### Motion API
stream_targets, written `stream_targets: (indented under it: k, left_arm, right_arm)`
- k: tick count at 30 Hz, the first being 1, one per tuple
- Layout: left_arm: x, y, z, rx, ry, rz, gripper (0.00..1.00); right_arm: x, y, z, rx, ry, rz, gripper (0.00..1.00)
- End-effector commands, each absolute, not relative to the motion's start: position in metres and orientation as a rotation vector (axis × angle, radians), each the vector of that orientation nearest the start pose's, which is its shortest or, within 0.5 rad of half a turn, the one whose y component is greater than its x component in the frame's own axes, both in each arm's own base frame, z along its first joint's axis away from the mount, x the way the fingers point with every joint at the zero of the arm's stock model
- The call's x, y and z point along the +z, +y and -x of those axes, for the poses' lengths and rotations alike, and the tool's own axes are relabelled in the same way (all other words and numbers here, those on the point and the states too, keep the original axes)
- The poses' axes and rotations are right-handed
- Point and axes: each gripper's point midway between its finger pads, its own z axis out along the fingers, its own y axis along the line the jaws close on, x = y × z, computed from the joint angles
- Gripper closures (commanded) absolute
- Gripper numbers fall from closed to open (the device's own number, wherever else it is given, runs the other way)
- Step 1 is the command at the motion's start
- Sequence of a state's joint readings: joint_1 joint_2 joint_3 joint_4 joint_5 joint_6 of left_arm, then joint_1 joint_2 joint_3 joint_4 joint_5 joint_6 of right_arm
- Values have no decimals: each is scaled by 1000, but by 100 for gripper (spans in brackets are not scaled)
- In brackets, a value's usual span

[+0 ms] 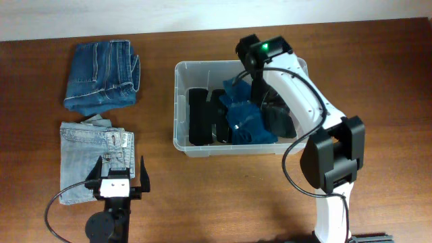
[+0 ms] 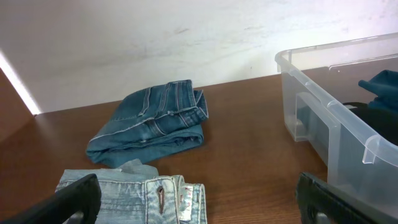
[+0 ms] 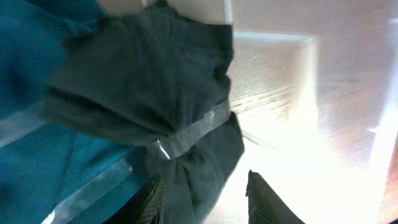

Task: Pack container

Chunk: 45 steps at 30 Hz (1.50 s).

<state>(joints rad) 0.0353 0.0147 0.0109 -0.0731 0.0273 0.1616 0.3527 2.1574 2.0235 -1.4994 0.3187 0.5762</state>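
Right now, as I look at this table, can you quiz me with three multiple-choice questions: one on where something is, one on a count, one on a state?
1. Where does the right arm reach?
A. Into the bin
B. Under the table
C. Up at the ceiling

2. How many folded items lie outside the bin?
A. One
B. Two
C. Four

3. How do the left jaws stand?
A. Shut on cloth
B. Wide open
C. Out of view

Answers:
1 A: its end is over the clothes inside the bin.
2 B: dark jeans and light jeans lie left of the bin.
3 B: the two fingers sit far apart above the light jeans.
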Motion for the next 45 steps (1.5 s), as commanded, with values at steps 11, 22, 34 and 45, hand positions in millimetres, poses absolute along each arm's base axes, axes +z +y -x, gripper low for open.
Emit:
stream_targets:
  k: [11,22,34,45]
  left_arm:
    - [157,3,-246,132,1643,-140,1]
    - [157,3,-246,131,1643,-140,1]
    - [157,3,-246,131,1643,-140,1]
    - [157,3,-246,132,1643,-140,1]
  right_arm:
    - [254,92,-391,-265,2808,-244,2]
    - [344,91,-332,4,2638,-112,2]
    - [362,49,-240,33,2549,-273,2]
    - [360,59,-228,133,2574,-246,2]
